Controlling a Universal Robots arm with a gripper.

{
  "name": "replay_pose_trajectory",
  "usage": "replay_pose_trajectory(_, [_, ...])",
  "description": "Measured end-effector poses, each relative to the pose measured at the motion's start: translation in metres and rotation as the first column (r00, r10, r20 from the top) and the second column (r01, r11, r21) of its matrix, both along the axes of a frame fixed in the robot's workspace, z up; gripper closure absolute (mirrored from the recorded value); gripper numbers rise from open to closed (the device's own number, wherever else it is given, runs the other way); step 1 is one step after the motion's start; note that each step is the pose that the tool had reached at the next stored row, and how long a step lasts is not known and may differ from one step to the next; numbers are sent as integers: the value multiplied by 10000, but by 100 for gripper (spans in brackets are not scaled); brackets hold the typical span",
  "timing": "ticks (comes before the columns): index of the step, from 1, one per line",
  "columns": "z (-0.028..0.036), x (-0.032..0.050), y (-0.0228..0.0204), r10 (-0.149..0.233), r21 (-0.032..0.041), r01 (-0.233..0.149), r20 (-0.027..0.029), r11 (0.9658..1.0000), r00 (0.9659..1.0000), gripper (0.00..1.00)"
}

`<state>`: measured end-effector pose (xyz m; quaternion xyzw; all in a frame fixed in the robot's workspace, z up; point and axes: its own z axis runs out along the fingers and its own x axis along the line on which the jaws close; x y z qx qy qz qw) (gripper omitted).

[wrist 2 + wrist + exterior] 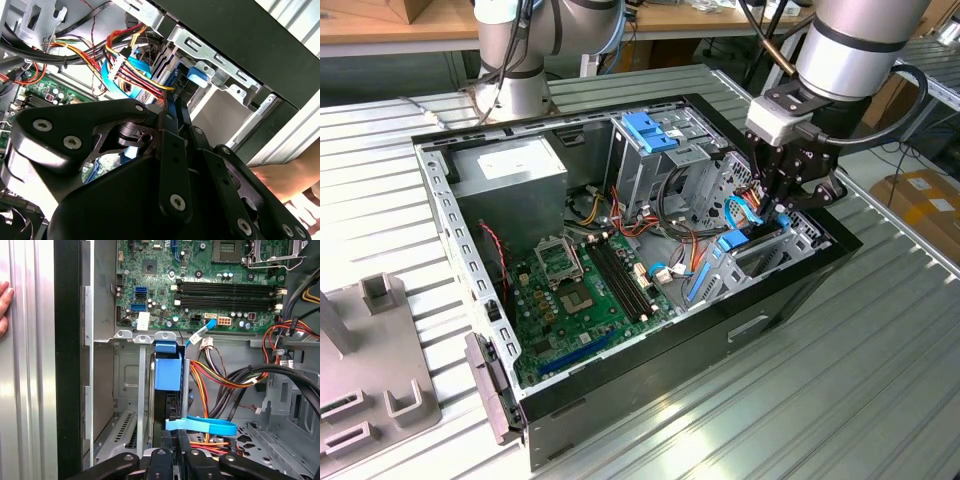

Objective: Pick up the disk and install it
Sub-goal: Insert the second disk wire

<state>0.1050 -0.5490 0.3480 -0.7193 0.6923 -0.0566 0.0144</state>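
The disk [733, 241] stands on edge in the drive bay at the open computer case's [650, 440] corner, on the exterior view's right. In the first wrist view its bright blue carrier [167, 371] sits between the grey metal bay rails, with the dark drive body just behind it. My gripper [776, 214] hangs straight over that bay. In both wrist views its black fingers [159, 456] are close together on the disk's thin edge [173, 100]. A blue carrier tab [196, 76] shows beyond the fingertips.
Bundled red, yellow and black cables [220, 375] and a flat blue cable [205, 426] crowd the bay. The green motherboard [582, 290], grey power-supply box [510, 168] and blue-capped cage [648, 130] fill the case. A person's hand [280, 175] rests outside the case wall.
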Motion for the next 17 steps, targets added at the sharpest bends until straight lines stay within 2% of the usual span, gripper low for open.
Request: replay_pose_trajectory(17, [-29, -3, -5, -1, 0, 1, 0, 10000, 10000, 84])
